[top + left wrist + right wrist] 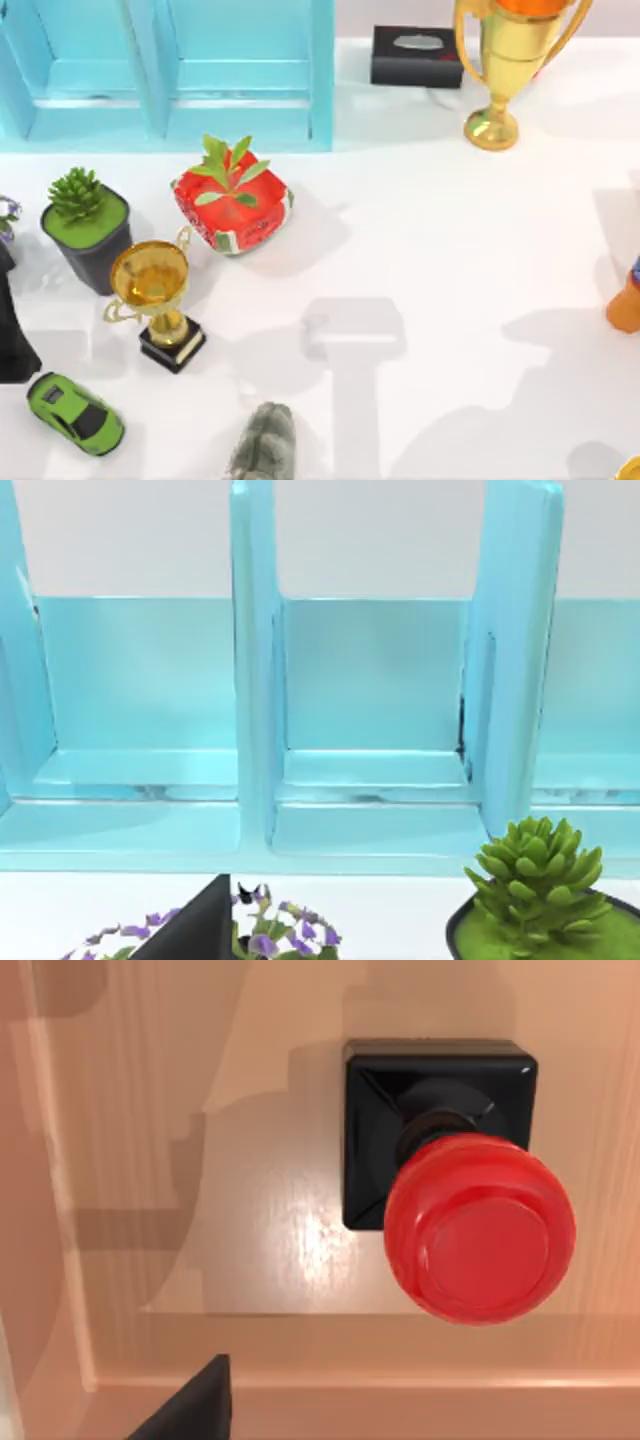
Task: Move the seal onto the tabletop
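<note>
The seal [455,1200] — glossy red knob on a black square base — stands upright in a wooden tray [180,1260], below the right arm's fingers [195,1405]; their spread cannot be told.

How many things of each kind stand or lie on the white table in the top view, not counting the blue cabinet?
Gold trophies: 2
Potted plants: 2
Green toy cars: 1
Black boxes: 1
Grey furry lumps: 1
Total: 7, leaving out the cut-off things at the edges.
</note>
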### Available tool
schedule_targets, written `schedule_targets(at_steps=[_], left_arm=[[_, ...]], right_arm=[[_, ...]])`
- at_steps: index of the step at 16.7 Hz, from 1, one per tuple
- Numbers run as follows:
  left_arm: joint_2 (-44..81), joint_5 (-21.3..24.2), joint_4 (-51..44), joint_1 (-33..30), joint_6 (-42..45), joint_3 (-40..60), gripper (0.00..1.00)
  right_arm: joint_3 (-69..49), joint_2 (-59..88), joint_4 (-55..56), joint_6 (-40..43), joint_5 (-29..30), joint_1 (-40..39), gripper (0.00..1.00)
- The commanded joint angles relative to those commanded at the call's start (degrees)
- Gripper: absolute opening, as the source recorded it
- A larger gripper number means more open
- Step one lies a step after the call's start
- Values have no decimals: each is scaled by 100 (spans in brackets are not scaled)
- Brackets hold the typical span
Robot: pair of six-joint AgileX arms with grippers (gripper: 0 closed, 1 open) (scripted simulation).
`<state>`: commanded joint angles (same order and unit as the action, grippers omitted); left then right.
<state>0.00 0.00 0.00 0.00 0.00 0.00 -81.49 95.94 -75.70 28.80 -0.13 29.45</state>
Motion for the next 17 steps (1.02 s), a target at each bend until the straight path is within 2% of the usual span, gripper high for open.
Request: schedule_targets(at_steps=[7,13,17], left_arm=[[0,0,0,0,0,0,100],[0,0,0,0,0,0,100],[0,0,0,0,0,0,100]], right_arm=[[228,32,236,-21,0,-22,100],[1465,346,1880,-35,1,-29,100],[1812,449,2261,-35,1,-28,100]])
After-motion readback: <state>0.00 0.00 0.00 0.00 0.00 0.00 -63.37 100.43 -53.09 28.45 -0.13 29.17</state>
